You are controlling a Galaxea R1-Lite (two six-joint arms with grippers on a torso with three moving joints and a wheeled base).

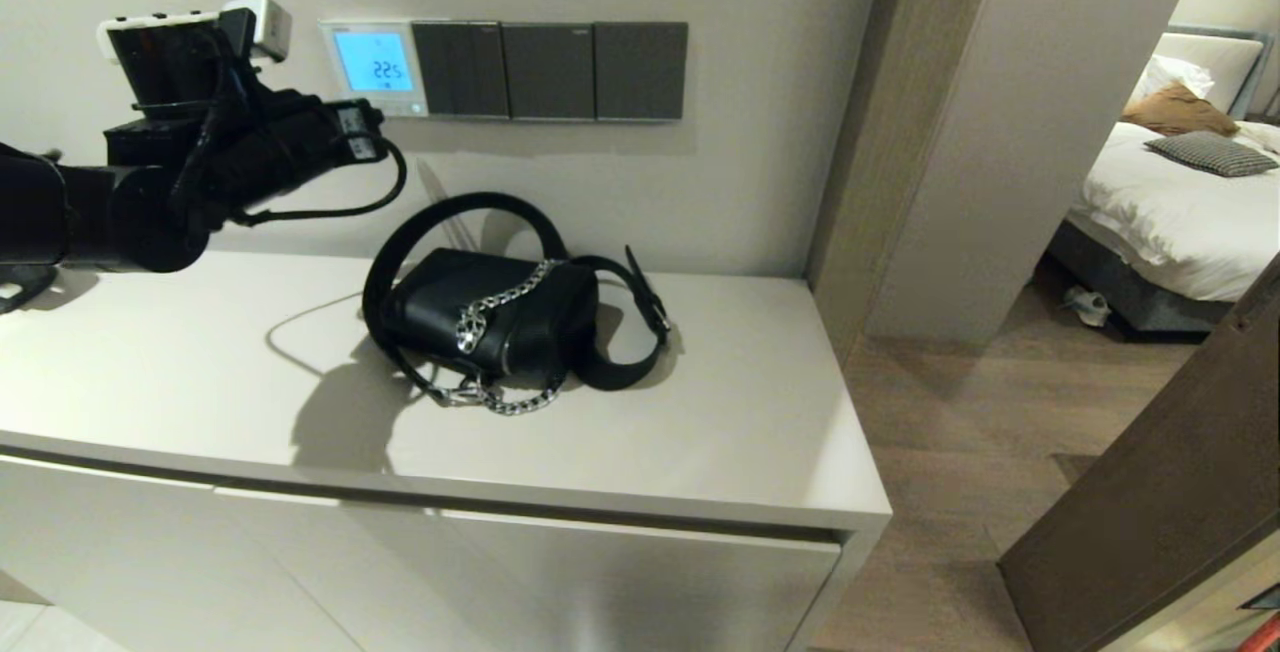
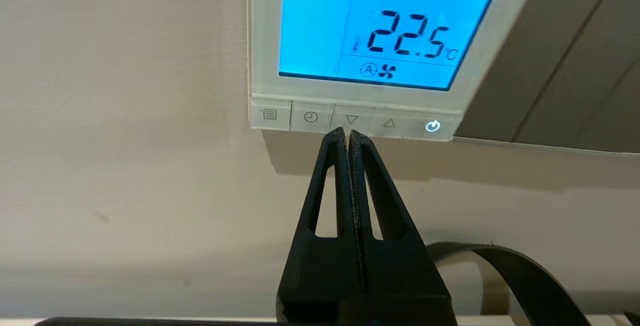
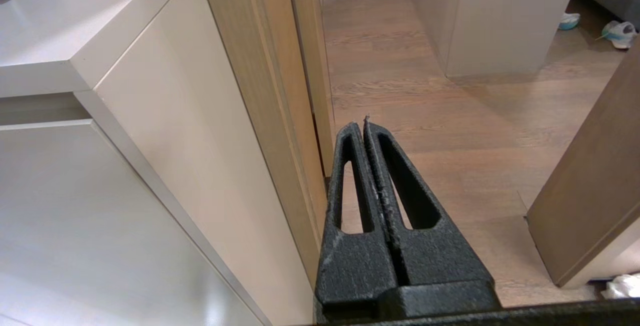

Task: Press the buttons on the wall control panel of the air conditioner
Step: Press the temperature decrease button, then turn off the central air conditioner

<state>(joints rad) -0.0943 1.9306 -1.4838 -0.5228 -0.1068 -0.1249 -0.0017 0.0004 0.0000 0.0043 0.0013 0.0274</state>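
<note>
The white wall control panel (image 1: 373, 67) hangs on the wall, its screen lit light blue and reading 22.5; it also shows in the left wrist view (image 2: 265, 41). The buttons (image 2: 352, 120) run along its bottom edge: menu, clock, down arrow, up arrow and a lit power key. My left gripper (image 2: 347, 133) is shut and empty, its tips just under the down-arrow key, close to the row's lower edge. In the head view the left gripper (image 1: 378, 128) sits just below the panel's lower left. My right gripper (image 3: 363, 125) is shut and empty, hanging beside the cabinet over the wooden floor.
Three dark grey switch plates (image 1: 550, 70) sit right of the panel. A black handbag (image 1: 495, 317) with a chain and a long strap lies on the white cabinet top (image 1: 180, 372) below. A doorway to a bedroom opens on the right.
</note>
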